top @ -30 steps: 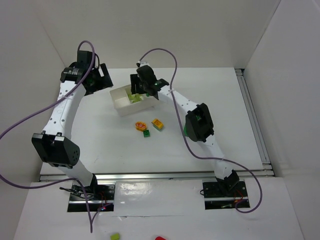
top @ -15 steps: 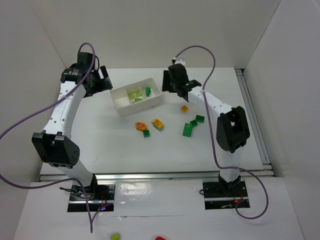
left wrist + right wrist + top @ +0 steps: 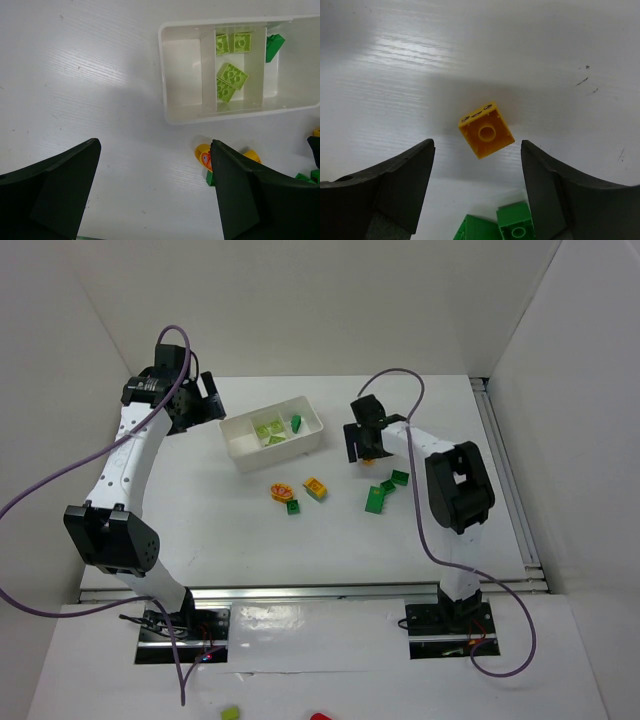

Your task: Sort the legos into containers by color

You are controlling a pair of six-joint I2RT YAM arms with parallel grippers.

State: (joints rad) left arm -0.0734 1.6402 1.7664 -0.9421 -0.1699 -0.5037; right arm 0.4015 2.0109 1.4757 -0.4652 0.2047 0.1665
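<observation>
Within the last second the right hand is withdrawn from above the tray and brought toward the centre right of the overhead view, where it is now held just over a yellow brick. A dark green brick is now visible in the right-hand compartment of the tray, an area masked by the hand a second ago; a completed drop is inferred.

In the right wrist view the hand is released. The fingers are spread, nothing is held, and the yellow brick is framed between them, lying free and skewed on the bench. No contact between fingers and brick is seen.

The left hand is unchanged at the upper left of the overhead view, released and empty, beside the tray.

Tray contents are as follows: four lime bricks in the middle compartment, the one dark green brick in the right-hand compartment, and nothing in the left-hand compartment.

Still loose on the bench are two orange-yellow pieces with a small green brick below the tray, and a green cluster to the lower right of the right hand.

The step in hand is judged to be the pick of the yellow brick, with the bare left-hand compartment as its likely destination. The sort is judged about half done
</observation>
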